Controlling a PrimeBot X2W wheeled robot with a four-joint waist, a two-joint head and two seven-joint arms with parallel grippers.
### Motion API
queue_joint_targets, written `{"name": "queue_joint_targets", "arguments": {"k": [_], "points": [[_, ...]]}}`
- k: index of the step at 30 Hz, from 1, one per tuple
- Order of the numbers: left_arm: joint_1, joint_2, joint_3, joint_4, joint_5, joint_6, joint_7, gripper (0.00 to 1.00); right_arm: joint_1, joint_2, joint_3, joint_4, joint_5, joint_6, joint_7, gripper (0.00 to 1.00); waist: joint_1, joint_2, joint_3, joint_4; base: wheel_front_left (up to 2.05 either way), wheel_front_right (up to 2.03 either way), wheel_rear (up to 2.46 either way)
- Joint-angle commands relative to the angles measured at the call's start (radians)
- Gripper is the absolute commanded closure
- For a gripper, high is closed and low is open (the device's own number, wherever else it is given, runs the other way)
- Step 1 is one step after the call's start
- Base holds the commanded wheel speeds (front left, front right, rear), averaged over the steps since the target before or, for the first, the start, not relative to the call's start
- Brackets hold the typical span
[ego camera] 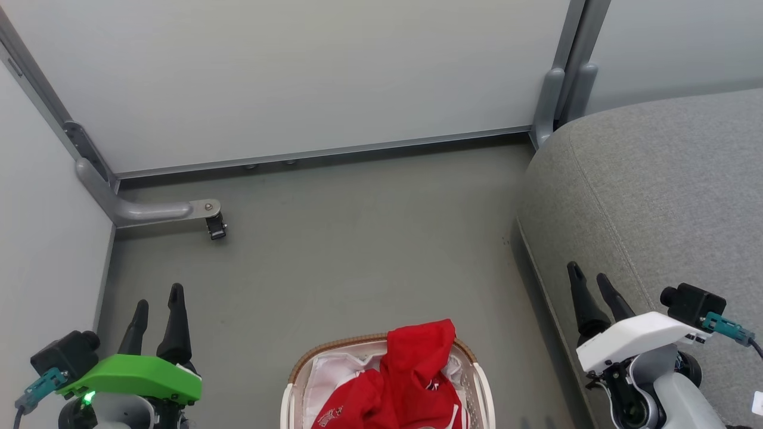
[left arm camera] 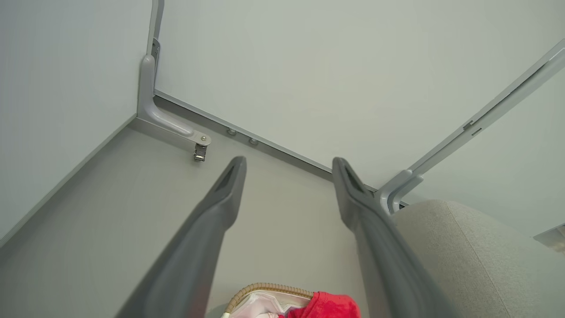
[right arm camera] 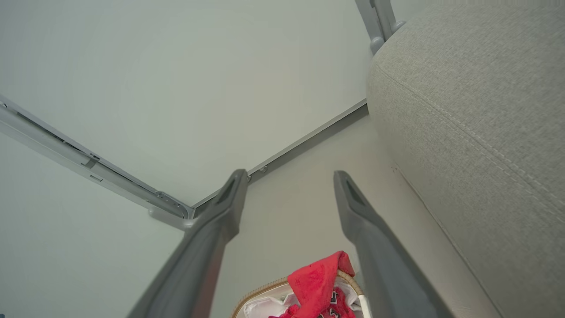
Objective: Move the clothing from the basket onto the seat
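Clothing [ego camera: 417, 375] of crumpled red fabric with white trim lies heaped in the basket [ego camera: 334, 347], an oval cream plastic tub with perforated sides and a brown woven rim, at the bottom centre of the head view. One soft red fold rises over the far rim, and a rumpled white liner [ego camera: 334, 372] shows beneath it on the left. In the right wrist view, black-and-white lettering is visible on the red cloth. The basket stands on a smooth, matte grey floor [ego camera: 357, 250], near the seat [ego camera: 656, 190] but apart from it. The seat is a broad cushion of coarse grey woven upholstery with a rounded corner and a stitched seam running along its top. The left gripper [ego camera: 159, 297], under a glossy green wrist cover [ego camera: 137, 375], hangs at lower left above the floor, its jaws spread apart with nothing between them. The right gripper [ego camera: 588, 271], under a white wrist cover [ego camera: 638, 339], shows against the seat's near edge, its jaws likewise parted and holding nothing. Each pair of long, dark, tapering fingers [left arm camera: 212, 221] points toward the pale, smooth wall panels [ego camera: 298, 71]. A curved grey metal bracket [ego camera: 161, 210] juts from the left corner onto the floor.
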Motion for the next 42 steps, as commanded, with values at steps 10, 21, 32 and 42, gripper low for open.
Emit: {"name": "queue_joint_targets", "arguments": {"k": [10, 21, 32, 42], "points": [[-0.008, 0.026, -0.011, 0.004, 0.146, 0.004, -0.038, 0.00, -0.032, -0.011, 0.013, 0.013, -0.150, 0.000, -0.037, 0.00, 0.0000, 0.0000, -0.002, 0.000, 0.00, 0.00, 0.00], [0.001, 0.029, -0.010, 0.005, 0.261, 0.004, -0.067, 0.00, -0.034, -0.007, 0.035, 0.033, -0.262, 0.000, -0.067, 0.00, 0.0000, 0.0000, -0.005, 0.000, 0.00, 0.00, 0.00], [0.004, 0.039, -0.018, 0.010, 0.361, 0.001, -0.093, 0.00, -0.043, -0.008, 0.056, 0.061, -0.360, 0.000, -0.093, 0.00, 0.0000, 0.0000, -0.007, 0.001, 0.00, 0.00, 0.00], [0.013, 0.039, -0.019, 0.015, 0.437, -0.001, -0.113, 0.00, -0.043, -0.007, 0.072, 0.076, -0.442, 0.000, -0.115, 0.00, 0.0000, 0.0000, -0.011, 0.001, 0.00, 0.00, 0.00]]}}
